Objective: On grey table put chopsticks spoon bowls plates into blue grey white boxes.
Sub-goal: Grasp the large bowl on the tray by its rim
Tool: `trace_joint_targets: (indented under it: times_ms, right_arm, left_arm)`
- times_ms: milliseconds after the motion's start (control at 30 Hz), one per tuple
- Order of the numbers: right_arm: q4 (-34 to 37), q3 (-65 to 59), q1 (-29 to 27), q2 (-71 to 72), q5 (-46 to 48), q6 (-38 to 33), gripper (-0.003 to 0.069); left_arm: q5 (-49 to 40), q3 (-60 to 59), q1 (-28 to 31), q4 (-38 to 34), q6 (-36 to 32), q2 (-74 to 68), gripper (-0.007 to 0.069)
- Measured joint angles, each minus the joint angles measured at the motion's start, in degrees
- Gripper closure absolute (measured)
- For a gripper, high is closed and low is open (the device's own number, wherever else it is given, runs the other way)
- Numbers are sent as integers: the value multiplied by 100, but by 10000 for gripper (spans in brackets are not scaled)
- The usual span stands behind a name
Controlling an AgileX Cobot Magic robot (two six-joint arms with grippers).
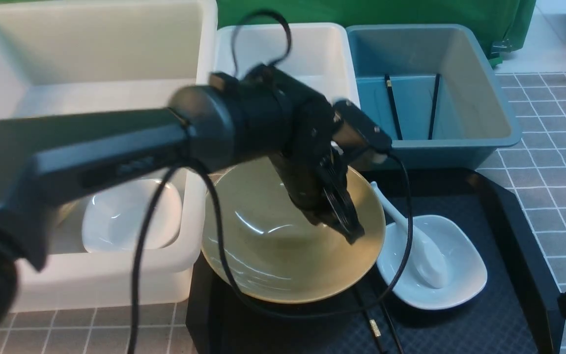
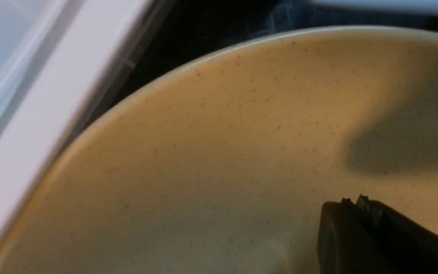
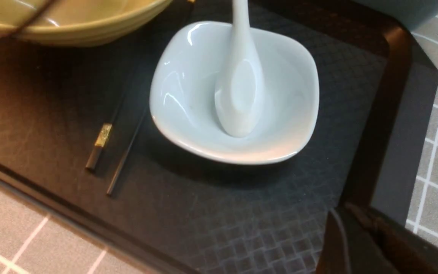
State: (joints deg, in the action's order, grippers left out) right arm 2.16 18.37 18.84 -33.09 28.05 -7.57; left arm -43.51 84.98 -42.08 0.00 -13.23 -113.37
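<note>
The blue box (image 1: pixel 487 93) holds two chopsticks (image 1: pixel 394 108); the big whitish box (image 1: pixel 106 282), a plate (image 1: pixel 130 216). Left fingers (image 1: pixel 344 219) closed over the yellow bowl (image 1: pixel 273 246); right fingers (image 3: pixel 359 247) closed, empty

The front view sits high on the robot's side, looking forward and down over the grey table (image 1: pixel 548 162) and the black tray (image 1: pixel 509 295) to the large whitish box (image 1: pixel 91 59), white box (image 1: pixel 312 54) and blue box (image 1: pixel 460 73). The left arm (image 1: pixel 116 147) crosses close to the lens.

The left wrist view hangs very near the yellow bowl (image 2: pixel 203 152), filled by its inside and the left gripper (image 2: pixel 356 201).

The right wrist view, farther off, looks down on the tray's right half, from near edge to far right corner.

All three views share the bowl. The front and right wrist views also share the white plate (image 3: pixel 181 95), spoon (image 3: pixel 240 83) and the chopsticks (image 3: pixel 103 140) on the tray.
</note>
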Motion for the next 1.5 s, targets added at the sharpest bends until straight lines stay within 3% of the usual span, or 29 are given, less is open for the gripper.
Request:
trace_joint_targets:
  times_ms: [233, 367, 633, 733, 933, 1067, 1300, 1400, 1433, 1467, 1500]
  right_arm:
    - [21, 0, 0, 0, -171, -5, 614]
    - [47, 0, 0, 0, -242, -5, 614]
    - [65, 0, 0, 0, -244, -5, 614]
    - [65, 0, 0, 0, -244, -5, 614]
    - [65, 0, 0, 0, -244, -5, 613]
    - [67, 0, 0, 0, -249, -5, 613]
    - [72, 0, 0, 0, -251, -17, 613]
    - [72, 0, 0, 0, -291, -12, 613]
    - [72, 0, 0, 0, -298, -12, 613]
    - [72, 0, 0, 0, -298, -12, 613]
    - [72, 0, 0, 0, -310, -12, 613]
  left_arm:
    - [139, 75, -435, -951, -492, -110, 632]
    - [-277, 404, -702, -1409, -907, -110, 632]
    - [-2072, 1714, -532, -71, -260, 16, 596]
    - [-2494, 1981, -246, 307, 38, 62, 522]
    - [-2701, 2002, 461, 232, 507, -107, 236]
    - [-2701, 2002, 631, 365, 861, -372, 169]
    - [-2695, 2002, 723, 517, 1108, -820, 160]
    - [-2689, 2002, 723, 460, 1103, -956, 197]
    - [-2684, 2002, 723, 398, 1057, -1007, 255]
    - [-2684, 2002, 723, 398, 1044, -1007, 255]
    - [-2684, 2002, 723, 381, 979, -1032, 321]
